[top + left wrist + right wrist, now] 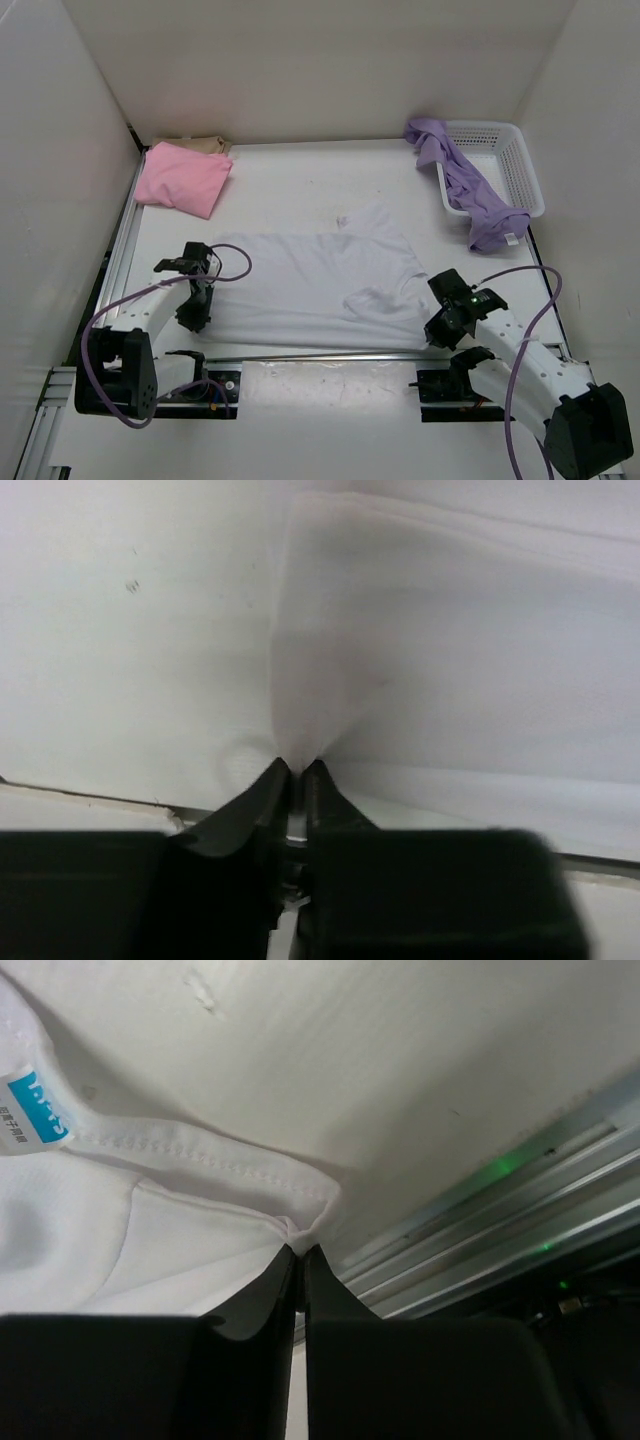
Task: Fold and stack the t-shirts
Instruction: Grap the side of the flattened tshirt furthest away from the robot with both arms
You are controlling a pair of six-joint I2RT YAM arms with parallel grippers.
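A white t-shirt (310,285) is lying spread flat on the near half of the white desk (300,180). The left tool (194,318) is pinching the shirt's near left edge, shut tight on a tented pleat of cloth. The right tool (438,334) is likewise clamped shut on a stitched corner at the near right edge, beside the blue neck label (35,1108). At the far left, a folded pink shirt (183,178) is partly covering a tan shirt (195,145). At the far right, a lavender shirt (470,190) is draping out of a mesh basket (522,165). To fold cleanly, both tools should probably rise together, holding the edge taut and level. They should then carry it over to meet the far edge squarely.
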